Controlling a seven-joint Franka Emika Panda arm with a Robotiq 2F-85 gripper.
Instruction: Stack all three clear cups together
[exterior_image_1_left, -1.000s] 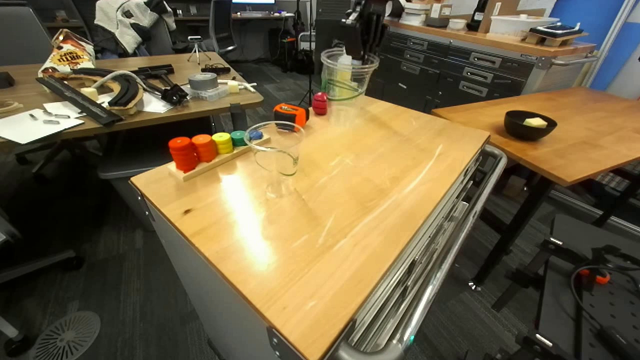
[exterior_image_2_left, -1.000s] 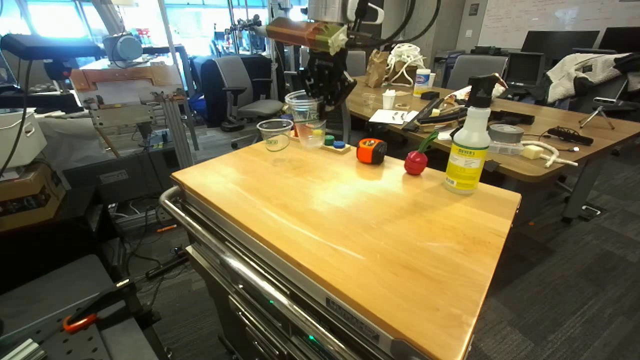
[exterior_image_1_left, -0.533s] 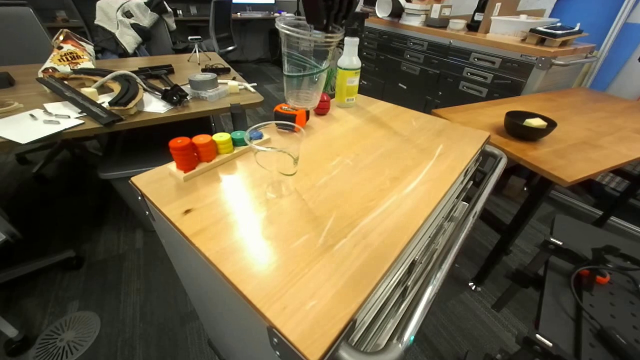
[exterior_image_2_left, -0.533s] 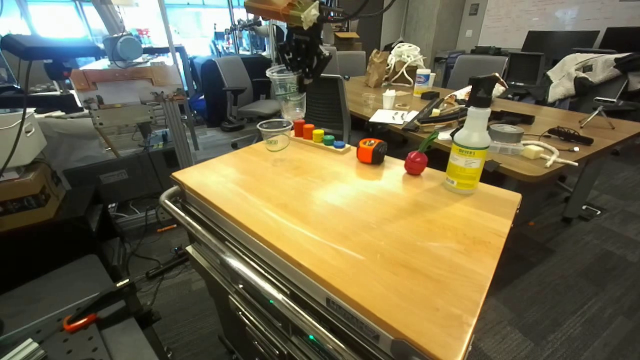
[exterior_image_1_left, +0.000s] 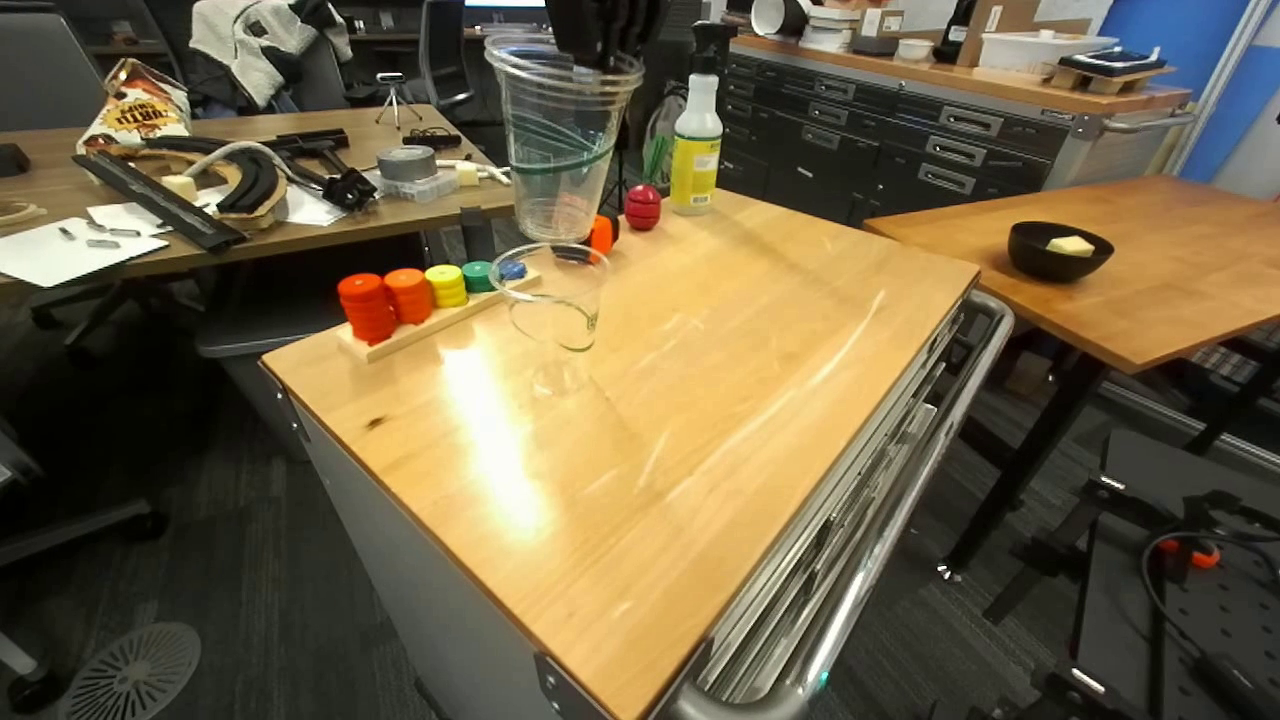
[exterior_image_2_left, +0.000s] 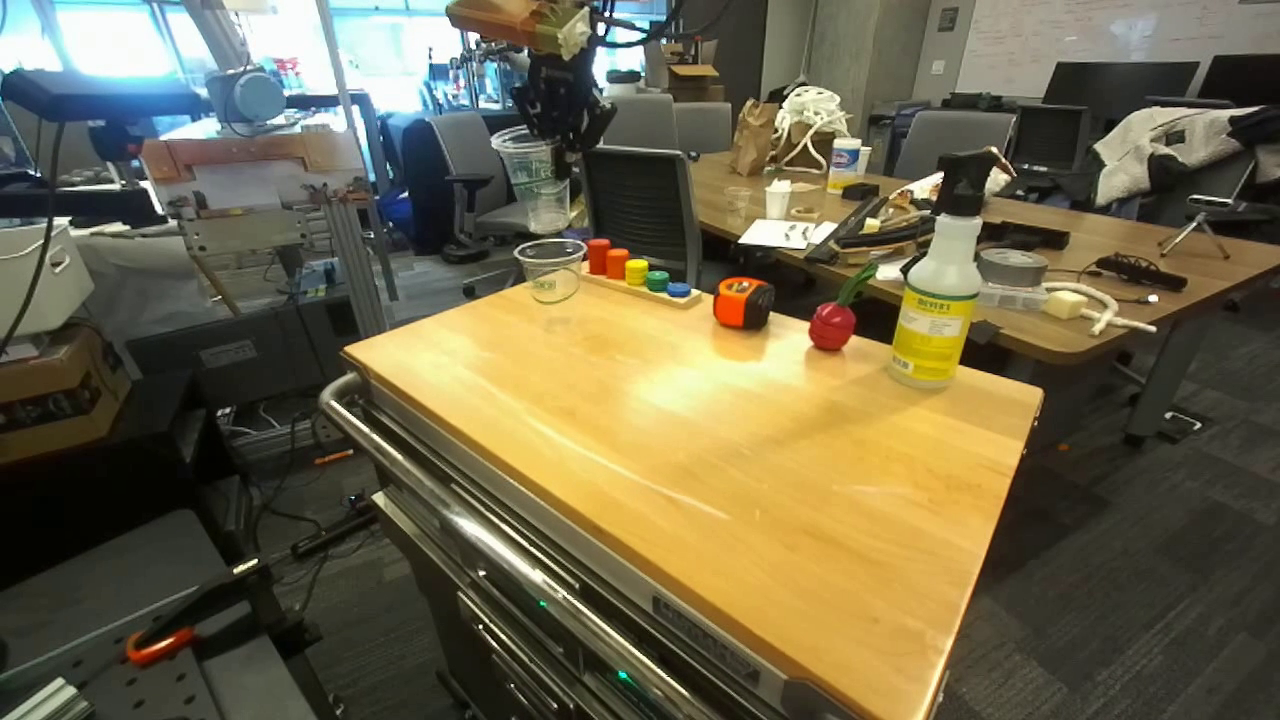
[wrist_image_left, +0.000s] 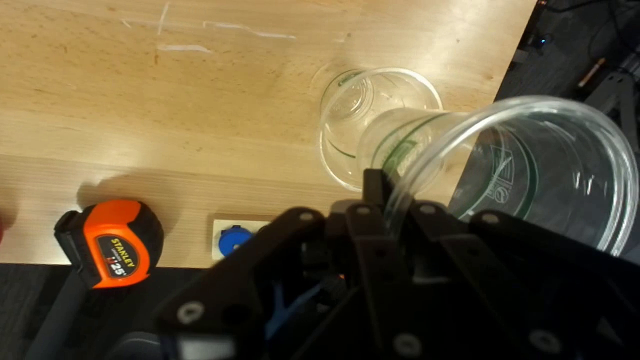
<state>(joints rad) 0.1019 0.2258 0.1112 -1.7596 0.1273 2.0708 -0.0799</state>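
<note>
Since half second ago, our black pincer (wrist_image_left: 385, 200) has carried two nested clear plastic cups (exterior_image_1_left: 560, 150) across toward third clear plastic cup (exterior_image_1_left: 555, 325); that one unmoved, upright on pale wooden desk (exterior_image_1_left: 760, 400). Pincer clamped tight on nested cups' wall at rim. In both exterior views we see nested base just above third cup's mouth. Light wooden rack (exterior_image_1_left: 440, 320) with coloured round discs (exterior_image_1_left: 408, 298) lies near it, along desk edge; orange-and-black tape measure (exterior_image_2_left: 742, 303) farther along. Broad stretch of desk between third cup and tubular metal handle (exterior_image_1_left: 868, 575).
</note>
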